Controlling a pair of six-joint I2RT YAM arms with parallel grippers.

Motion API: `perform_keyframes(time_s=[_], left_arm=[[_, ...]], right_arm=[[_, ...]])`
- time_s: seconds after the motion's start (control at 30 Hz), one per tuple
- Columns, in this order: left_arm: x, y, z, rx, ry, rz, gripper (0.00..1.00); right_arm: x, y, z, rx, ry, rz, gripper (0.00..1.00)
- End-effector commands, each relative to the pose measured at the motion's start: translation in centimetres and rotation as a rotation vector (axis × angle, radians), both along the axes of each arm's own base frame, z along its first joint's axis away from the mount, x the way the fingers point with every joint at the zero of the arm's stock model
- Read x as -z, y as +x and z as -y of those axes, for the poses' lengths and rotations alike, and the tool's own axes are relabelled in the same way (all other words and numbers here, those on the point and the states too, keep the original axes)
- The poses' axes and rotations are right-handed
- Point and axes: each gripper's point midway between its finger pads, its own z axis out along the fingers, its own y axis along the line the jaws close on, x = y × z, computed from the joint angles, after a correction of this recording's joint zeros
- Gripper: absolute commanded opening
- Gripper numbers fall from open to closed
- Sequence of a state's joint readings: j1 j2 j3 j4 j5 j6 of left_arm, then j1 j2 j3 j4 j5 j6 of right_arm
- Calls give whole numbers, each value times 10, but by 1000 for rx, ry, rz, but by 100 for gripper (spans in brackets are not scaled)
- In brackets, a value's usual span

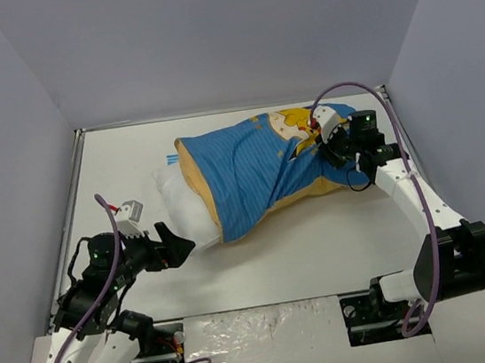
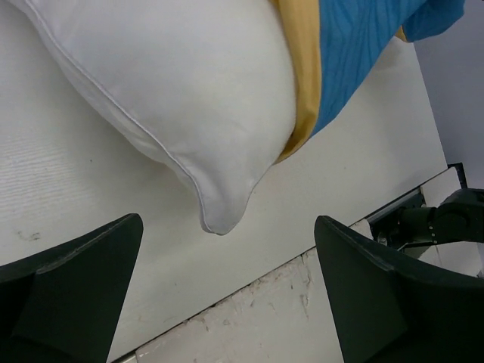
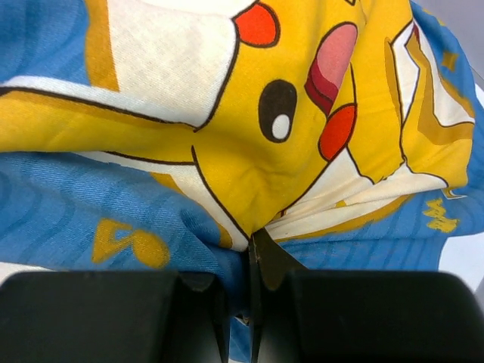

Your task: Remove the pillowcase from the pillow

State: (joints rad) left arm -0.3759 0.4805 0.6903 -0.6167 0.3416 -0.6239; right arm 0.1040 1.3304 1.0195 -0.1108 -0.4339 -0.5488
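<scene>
Pillow [image 1: 184, 216] on white table [image 1: 322, 243] (3 walls [image 1: 205, 34]).

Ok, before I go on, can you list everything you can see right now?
pillowcase: one, blue striped with a yellow cartoon, far middle of the table, covering most of the pillow
pillow: one, white, its left end sticking out of the pillowcase
table: one, white, under everything
walls: three, grey, around the table
left arm: one, black and white, near left
right arm: one, black and white, right side
left end effector: one, black, open by the pillow's bare corner
right end effector: one, black, shut on the pillowcase's cartoon end
</scene>
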Motion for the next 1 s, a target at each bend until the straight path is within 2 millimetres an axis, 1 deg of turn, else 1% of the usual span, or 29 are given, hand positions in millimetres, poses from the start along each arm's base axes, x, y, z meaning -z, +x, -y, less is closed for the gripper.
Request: perform_keyframes(time_s=[0.0, 0.03, 0.07, 0.1, 0.13, 0.17, 0.2, 0.23, 0.27, 0.3, 0.4, 0.43, 0.5, 0.53, 0.57, 0.6, 0.63, 0.67, 0.73, 0.77, 0.8, 0.83, 0.9, 0.93, 0.97], left_arm=[[-39, 3, 4, 87, 36, 194, 97], [-56, 5, -1, 104, 92, 278, 97], [-61, 7, -4, 108, 123, 302, 97], [-64, 10, -5, 120, 154, 321, 97], [-71, 13, -5, 143, 188, 370, 97], [-72, 18, -5, 144, 208, 384, 96], [-70, 24, -1, 174, 233, 394, 92], [-67, 28, 0, 207, 282, 416, 92], [-64, 33, 0, 217, 314, 426, 92], [-60, 38, 6, 252, 350, 437, 92], [-54, 45, 15, 334, 443, 492, 93], [-53, 42, 24, 394, 474, 525, 94], [-49, 41, 34, 449, 509, 553, 96], [-48, 32, 47, 533, 533, 596, 96], [-44, 30, 54, 568, 555, 612, 97], [-42, 33, 55, 567, 605, 626, 97], [-39, 23, 66, 650, 648, 681, 95], [-33, 23, 72, 678, 684, 687, 95], [-26, 27, 71, 696, 800, 709, 94], [-16, 26, 76, 726, 847, 693, 94], [-17, 35, 71, 696, 920, 692, 94], [-6, 40, 72, 714, 977, 666, 94], [0, 54, 69, 694, 1072, 656, 95], [9, 62, 67, 690, 1141, 625, 94], [13, 65, 67, 693, 1168, 614, 95]], right_arm=[[-36, 15, -9, -12, 110, 54, 0], [-38, 19, 0, 6, 115, 57, 0], [-36, 22, 3, 10, 123, 48, 0], [-43, 26, 7, 13, 131, 60, 0], [-45, 28, 10, 13, 144, 59, 0], [-45, 29, 8, 5, 150, 54, 0], [-48, 31, 6, -5, 156, 59, 0], [-53, 35, 17, 16, 160, 71, 0], [-54, 36, 19, 18, 162, 73, 0], [-55, 38, 19, 19, 164, 74, 0], [-55, 41, 21, 22, 173, 70, 0], [-55, 42, 22, 26, 174, 68, 0], [-55, 45, 24, 29, 184, 62, 0], [-54, 46, 23, 30, 187, 59, 0], [-53, 48, 24, 32, 190, 55, 0], [-53, 49, 24, 33, 191, 54, 0], [-52, 50, 23, 32, 193, 50, 0], [-52, 50, 23, 32, 194, 51, 0], [-54, 50, 23, 31, 194, 54, 0], [-54, 49, 23, 31, 194, 55, 0], [-54, 49, 23, 29, 195, 56, 0], [-54, 48, 23, 30, 197, 54, 0], [-56, 47, 21, 22, 209, 54, 0], [-57, 46, 19, 19, 215, 52, 0], [-58, 45, 19, 16, 220, 51, 0]])
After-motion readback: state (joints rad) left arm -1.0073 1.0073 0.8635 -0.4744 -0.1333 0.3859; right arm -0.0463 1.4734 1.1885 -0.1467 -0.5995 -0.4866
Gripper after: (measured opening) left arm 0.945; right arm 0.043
